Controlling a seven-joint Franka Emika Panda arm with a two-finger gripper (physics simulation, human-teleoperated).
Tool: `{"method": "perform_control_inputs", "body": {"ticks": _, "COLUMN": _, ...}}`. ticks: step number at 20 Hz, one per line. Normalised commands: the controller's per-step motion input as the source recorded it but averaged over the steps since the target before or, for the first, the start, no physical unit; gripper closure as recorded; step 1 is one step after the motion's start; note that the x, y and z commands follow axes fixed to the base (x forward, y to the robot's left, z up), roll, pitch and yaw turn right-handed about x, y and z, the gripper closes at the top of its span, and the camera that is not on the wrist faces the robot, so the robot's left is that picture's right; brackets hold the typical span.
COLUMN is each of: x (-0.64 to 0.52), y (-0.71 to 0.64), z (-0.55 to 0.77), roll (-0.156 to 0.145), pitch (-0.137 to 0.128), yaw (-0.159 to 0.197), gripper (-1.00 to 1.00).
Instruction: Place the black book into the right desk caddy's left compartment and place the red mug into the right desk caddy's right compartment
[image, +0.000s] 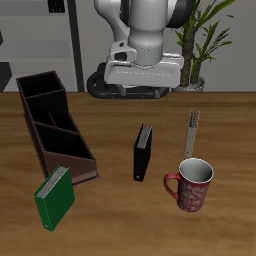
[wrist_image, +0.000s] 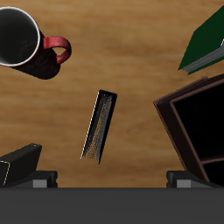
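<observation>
A wood-grain bench carries everything. The small thin black hardcover book stands upright on its edge near the middle of the bench, clear of all else; the wrist view looks down on its pale grey page edges, a narrow strip between dark covers. Nearer the bench's front edge stands the red mug, glossy with a whitish speckled pattern and a loop handle; the exterior view shows a pale grey inside, while the wrist view shows its bore as dark.

The long dark maroon-brown open-topped desk caddy lies at an angle toward one side edge of the bench, its inner dividers splitting it into a squarish end section and narrower slanted ones, all without contents. A green hardcover book leans at the caddy's front end, touching or just beside it. A slim pale book stands upright behind the mug.

The white arm's fingers hang above the bench's back edge, holding nothing; only the wrist view shows their dark tips, set well apart.
</observation>
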Motion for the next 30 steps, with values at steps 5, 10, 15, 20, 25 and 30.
{"method": "perform_control_inputs", "body": {"ticks": 5, "x": 0.18, "y": -0.01, "z": -0.24, "roll": 0.003, "pitch": -0.017, "yaw": 0.011, "gripper": -1.0}}
{"method": "perform_control_inputs", "body": {"ticks": 10, "x": 0.11, "y": 0.04, "z": -0.27, "roll": 0.011, "pitch": -0.003, "yaw": -0.01, "gripper": -1.0}}
{"method": "perform_control_inputs", "body": {"ticks": 15, "x": 0.12, "y": 0.09, "z": -0.38, "roll": 0.049, "pitch": 0.017, "yaw": -0.034, "gripper": -1.0}}
{"method": "perform_control_inputs", "body": {"ticks": 20, "x": 0.06, "y": -0.02, "z": -0.29, "roll": 0.014, "pitch": 0.01, "yaw": -0.016, "gripper": -1.0}}
{"method": "perform_control_inputs", "body": {"ticks": 25, "x": 0.04, "y": 0.01, "z": -0.21, "roll": 0.004, "pitch": 0.003, "yaw": -0.01, "gripper": -1.0}}
{"method": "perform_control_inputs", "body": {"ticks": 30, "x": 0.1, "y": 0.03, "z": -0.39, "roll": 0.006, "pitch": 0.048, "yaw": -0.026, "gripper": -1.0}}
